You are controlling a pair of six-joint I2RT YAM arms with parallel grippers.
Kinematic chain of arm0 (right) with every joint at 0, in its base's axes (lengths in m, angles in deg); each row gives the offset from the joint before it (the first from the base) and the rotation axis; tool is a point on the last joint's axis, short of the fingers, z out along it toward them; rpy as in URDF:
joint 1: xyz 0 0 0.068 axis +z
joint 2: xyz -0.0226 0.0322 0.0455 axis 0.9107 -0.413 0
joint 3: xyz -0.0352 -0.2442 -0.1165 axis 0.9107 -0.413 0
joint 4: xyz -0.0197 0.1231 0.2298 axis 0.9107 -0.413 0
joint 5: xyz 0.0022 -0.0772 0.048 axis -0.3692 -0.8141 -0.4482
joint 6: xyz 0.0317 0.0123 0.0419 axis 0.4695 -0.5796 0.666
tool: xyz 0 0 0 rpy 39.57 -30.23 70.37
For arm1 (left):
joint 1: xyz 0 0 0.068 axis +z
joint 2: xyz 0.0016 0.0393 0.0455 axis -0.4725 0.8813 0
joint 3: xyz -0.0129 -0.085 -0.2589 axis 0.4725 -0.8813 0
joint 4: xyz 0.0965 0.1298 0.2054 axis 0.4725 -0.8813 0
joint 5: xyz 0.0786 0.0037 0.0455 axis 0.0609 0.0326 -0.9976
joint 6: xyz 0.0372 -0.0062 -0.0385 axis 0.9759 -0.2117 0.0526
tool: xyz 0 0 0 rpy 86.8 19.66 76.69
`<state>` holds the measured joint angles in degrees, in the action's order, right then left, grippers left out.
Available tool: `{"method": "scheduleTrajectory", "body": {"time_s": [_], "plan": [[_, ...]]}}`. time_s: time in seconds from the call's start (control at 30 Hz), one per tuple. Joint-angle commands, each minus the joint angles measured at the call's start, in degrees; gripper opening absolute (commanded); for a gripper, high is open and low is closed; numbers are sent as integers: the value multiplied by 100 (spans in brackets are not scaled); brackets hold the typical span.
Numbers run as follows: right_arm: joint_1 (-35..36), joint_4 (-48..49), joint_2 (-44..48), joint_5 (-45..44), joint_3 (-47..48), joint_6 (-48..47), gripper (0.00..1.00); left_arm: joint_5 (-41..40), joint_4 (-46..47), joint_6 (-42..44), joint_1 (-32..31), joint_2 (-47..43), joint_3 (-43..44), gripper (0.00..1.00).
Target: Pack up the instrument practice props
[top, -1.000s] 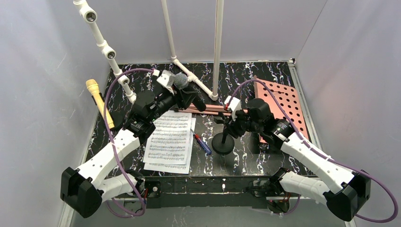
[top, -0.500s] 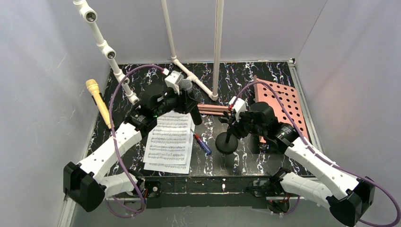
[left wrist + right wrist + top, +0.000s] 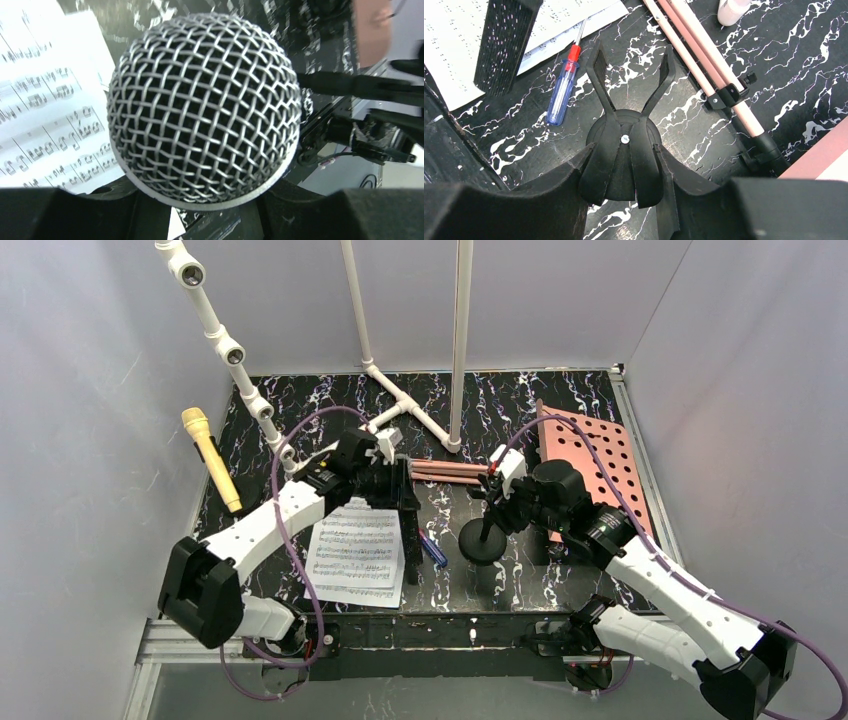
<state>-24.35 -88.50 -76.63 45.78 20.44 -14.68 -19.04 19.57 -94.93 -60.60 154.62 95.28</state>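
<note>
Risk of a dropped microphone is the main concern. The left gripper is closed on the black grey-headed microphone, just below the mesh head that fills the left wrist view. The handle is hung downward over the white sheet-music pages. Because the grip is taken near a rounded, tapering part, the microphone could be squeezed out and dropped onto the pages, or onto the blue screwdriver just beside them. If the handle is swept low, the loose pages could be dragged or creased. The right gripper appears closed around the clip end of a black round-based mic pole. The pole's base is seen between the pages and the pink perforated music board; whether it rests on the table cannot be told. With the arms this near each other, the microphone could be knocked against the pole, and the pole tipped onto the copper tripod legs. The yellow microphone lies well apart, far left.
</note>
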Motion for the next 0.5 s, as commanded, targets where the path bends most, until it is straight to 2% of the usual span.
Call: {"method": "scheduleTrajectory", "body": {"time_s": [0.0,0.23,0.47], "plan": [[-14,380,166,-138,1,-4,1,26,-278,-282,-150,252,-265,0],[-12,382,212,-148,-4,14,1,-79,236,-432,-253,1021,-250,0],[-19,449,297,-176,-62,42,4,-79,589,-511,-405,1993,147,0]]}}
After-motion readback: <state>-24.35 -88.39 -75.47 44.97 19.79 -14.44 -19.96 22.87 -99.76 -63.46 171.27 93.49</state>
